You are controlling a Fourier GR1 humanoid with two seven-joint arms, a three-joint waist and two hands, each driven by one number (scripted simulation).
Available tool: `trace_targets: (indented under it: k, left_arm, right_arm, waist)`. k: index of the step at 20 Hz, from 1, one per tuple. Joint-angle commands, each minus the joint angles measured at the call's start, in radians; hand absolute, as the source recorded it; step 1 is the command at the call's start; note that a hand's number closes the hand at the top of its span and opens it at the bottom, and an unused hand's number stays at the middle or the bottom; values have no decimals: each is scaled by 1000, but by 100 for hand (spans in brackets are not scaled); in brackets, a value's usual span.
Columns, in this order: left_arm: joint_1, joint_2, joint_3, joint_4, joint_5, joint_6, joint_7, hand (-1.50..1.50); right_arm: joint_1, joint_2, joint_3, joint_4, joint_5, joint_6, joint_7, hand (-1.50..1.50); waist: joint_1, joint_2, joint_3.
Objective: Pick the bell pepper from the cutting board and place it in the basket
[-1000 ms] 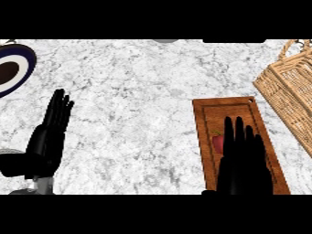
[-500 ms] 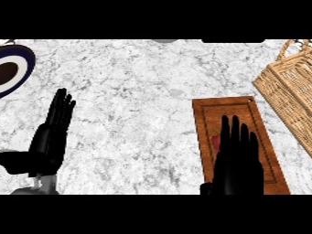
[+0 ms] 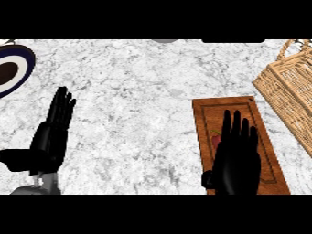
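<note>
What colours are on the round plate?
The plate has a dark blue rim, white ring, brown middle, in the head view.

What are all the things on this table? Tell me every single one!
counter: one, white and grey marble, fills the view
plate: one, dark blue rim, white ring, brown middle, far left corner
cutting board: one, brown wood, right of middle
bell pepper: one, red, on the cutting board, mostly hidden by the right hand
basket: one, tan wicker, right edge, beside the cutting board
grey thing: one, top edge, cut off, cannot tell what it is
left hand: one, black, fingers straight, lower left over the counter
right hand: one, black, fingers straight, over the cutting board
</note>
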State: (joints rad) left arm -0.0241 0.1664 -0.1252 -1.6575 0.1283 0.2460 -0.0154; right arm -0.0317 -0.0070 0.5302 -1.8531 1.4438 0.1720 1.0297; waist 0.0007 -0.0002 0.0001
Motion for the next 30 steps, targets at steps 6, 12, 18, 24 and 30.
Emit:
trace_targets:
  k: [6,12,18,24,30]
  left_arm:
    - [23,21,54,-54,2,-55,44,0]
    - [13,-47,30,2,-41,-30,8,0]
    - [20,-58,17,-91,-80,-30,86,0]
    - [-49,-70,56,-10,-92,-43,79,0]
    - [12,-46,114,-14,-62,-115,24,0]
  right_arm:
    - [-4,-5,-70,82,-26,-54,-2,-150]
    - [-84,7,-120,215,-91,-104,15,-150]
    - [-94,7,-92,253,-93,-139,24,-150]
    - [-73,7,-39,343,-94,-229,42,-150]
    - [-22,7,-139,256,-83,-170,-53,-150]
  waist:
    - [1,-1,0]
    - [2,1,0]
    - [3,0,0]
    - [2,1,0]
    - [-1,0,0]
